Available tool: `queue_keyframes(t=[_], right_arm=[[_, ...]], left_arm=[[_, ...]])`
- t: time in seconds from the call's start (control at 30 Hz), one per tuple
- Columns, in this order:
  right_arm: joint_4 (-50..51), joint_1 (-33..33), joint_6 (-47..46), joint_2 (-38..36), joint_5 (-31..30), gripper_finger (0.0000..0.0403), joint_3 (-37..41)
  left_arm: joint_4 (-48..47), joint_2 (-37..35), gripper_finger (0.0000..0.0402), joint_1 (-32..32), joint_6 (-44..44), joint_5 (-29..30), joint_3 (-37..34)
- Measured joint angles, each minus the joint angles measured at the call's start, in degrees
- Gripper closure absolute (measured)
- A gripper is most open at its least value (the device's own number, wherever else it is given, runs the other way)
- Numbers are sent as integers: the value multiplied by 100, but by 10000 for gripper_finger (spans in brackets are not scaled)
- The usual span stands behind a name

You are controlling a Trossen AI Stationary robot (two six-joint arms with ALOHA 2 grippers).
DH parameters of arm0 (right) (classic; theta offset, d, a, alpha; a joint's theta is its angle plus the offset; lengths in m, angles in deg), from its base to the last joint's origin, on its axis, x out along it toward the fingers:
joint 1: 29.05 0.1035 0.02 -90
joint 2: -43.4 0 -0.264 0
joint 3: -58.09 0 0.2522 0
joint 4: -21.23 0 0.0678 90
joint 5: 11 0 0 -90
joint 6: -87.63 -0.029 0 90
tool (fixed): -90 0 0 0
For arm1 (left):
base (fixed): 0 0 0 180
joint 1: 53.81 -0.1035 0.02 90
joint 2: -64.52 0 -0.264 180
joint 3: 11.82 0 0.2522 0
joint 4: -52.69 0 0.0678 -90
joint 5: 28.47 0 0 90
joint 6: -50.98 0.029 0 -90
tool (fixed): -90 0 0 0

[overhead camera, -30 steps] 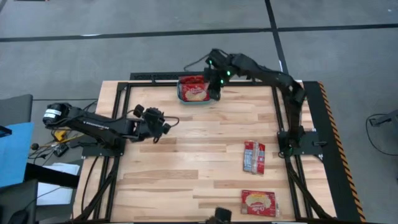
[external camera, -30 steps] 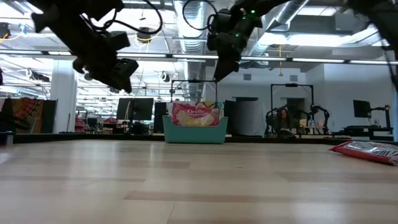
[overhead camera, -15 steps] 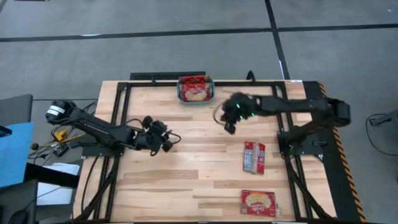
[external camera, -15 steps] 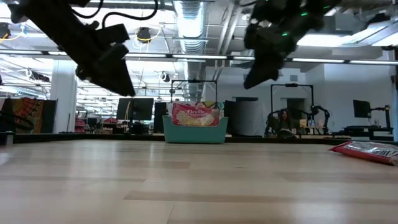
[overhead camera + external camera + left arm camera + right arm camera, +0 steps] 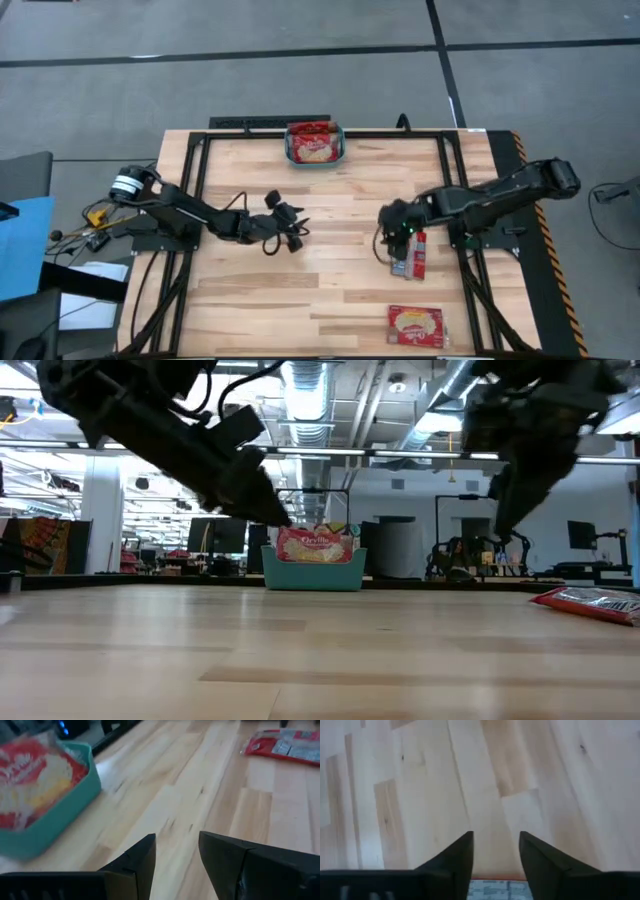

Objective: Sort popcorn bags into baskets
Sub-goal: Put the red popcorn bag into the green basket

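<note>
One popcorn bag (image 5: 409, 252) just beneath right hand (image 5: 396, 240).

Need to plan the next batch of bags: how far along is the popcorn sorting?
Done: the teal basket already holds popcorn bags. In hand: nothing; the right pincer, open and empty, is over the red-and-silver bag. The left pincer waits mid-table, open. Left: that bag and the red-and-yellow bag near the table's front edge.

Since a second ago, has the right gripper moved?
Yes. The right gripper has swung away from the teal basket at the table's far edge, out across the table, and now sits open over the popcorn bag lying mid-right.
</note>
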Motion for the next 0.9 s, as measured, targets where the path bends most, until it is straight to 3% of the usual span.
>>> queue_keyframes(t=[0.2,0.47,0.63,0.9], right_arm=[[236,1435,-1176,1,-1229,194,-9],[251,2870,-2811,494,-1851,201,-11],[384,3198,-3308,1250,-1981,207,-9],[247,3219,-3371,2033,-1877,228,-45]], left_arm=[[557,29,259,-191,859,-480,-5],[1010,13,259,-343,1289,-497,-3],[1042,13,259,-390,1442,-493,-3],[1026,13,259,-387,1370,-503,-3]])
